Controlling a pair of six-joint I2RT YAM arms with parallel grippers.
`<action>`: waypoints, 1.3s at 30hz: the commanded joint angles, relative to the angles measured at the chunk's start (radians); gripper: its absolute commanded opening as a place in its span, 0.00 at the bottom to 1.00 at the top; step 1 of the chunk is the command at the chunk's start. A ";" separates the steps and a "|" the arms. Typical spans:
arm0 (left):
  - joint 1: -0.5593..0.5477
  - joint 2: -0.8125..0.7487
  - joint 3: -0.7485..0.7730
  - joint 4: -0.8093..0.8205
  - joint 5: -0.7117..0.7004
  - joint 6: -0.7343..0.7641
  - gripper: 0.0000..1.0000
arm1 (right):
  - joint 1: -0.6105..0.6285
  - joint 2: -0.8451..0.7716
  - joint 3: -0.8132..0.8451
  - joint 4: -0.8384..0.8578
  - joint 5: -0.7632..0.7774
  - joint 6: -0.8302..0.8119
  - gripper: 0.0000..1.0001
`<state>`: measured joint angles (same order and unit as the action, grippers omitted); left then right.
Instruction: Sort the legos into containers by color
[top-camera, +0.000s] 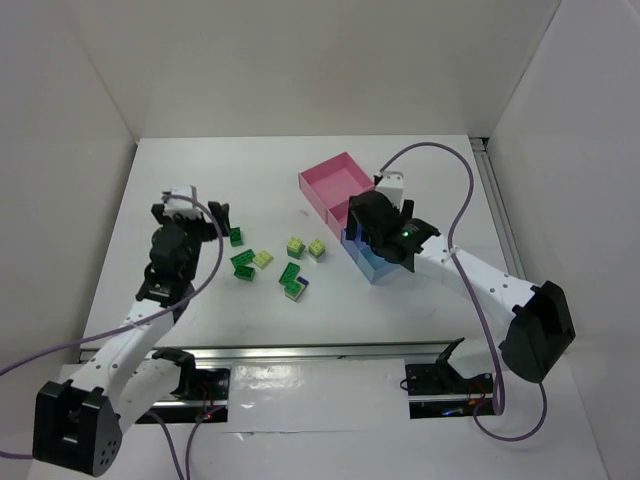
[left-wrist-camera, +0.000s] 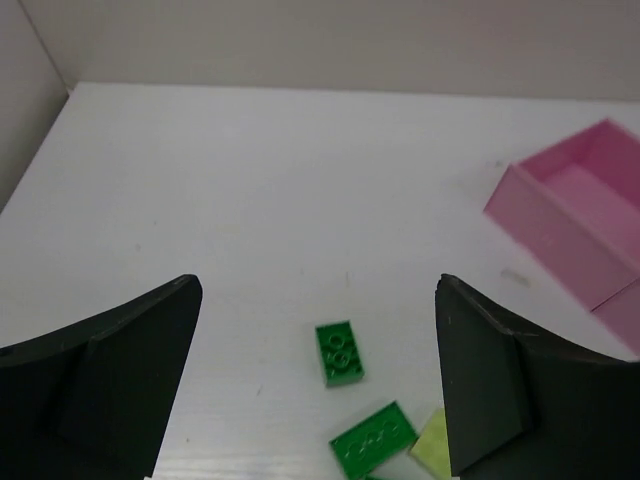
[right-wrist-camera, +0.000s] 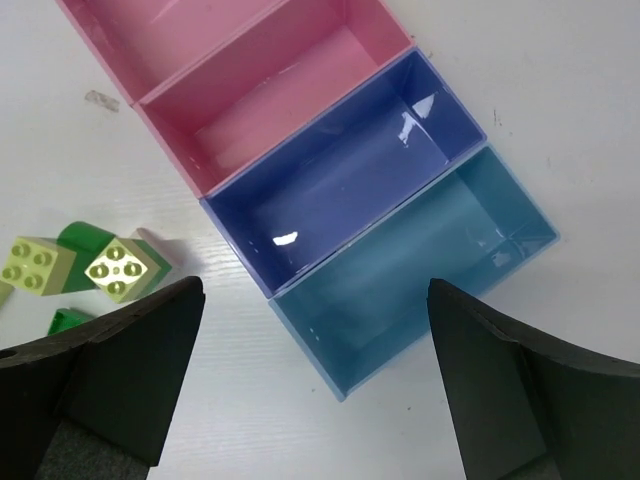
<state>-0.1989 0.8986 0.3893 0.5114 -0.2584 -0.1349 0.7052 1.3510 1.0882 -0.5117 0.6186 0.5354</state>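
Observation:
Several small legos lie loose on the white table between the arms: a dark green brick (top-camera: 236, 237), a second green one (top-camera: 242, 264), pale yellow-green ones (top-camera: 263, 259) (top-camera: 317, 247), and a stacked green, pale and dark blue piece (top-camera: 292, 280). My left gripper (top-camera: 215, 222) is open and empty just left of the dark green brick (left-wrist-camera: 340, 353), which lies ahead between its fingers (left-wrist-camera: 318, 400). My right gripper (top-camera: 375, 240) is open and empty above the joined trays: pink (right-wrist-camera: 270, 90), dark blue (right-wrist-camera: 340, 165) and light blue (right-wrist-camera: 410, 265), all showing bare floors.
White walls enclose the table on three sides. The far pink tray (top-camera: 340, 185) stands at the back of the row. A silver-grey rail runs along the near edge (top-camera: 320, 352). Purple cables loop beside each arm.

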 joint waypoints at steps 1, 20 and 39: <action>-0.004 -0.043 0.212 -0.331 -0.047 -0.096 1.00 | 0.014 -0.010 -0.027 0.024 -0.003 0.015 1.00; 0.058 0.279 0.679 -0.998 -0.075 -0.477 1.00 | 0.125 0.043 -0.030 0.262 -0.359 -0.314 1.00; 0.087 0.496 0.605 -0.749 0.601 -0.333 1.00 | 0.116 0.424 0.118 0.360 -0.476 -0.462 0.77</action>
<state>-0.1261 1.3712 0.9958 -0.2829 0.2569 -0.4763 0.8257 1.7588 1.1549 -0.2165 0.1520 0.0975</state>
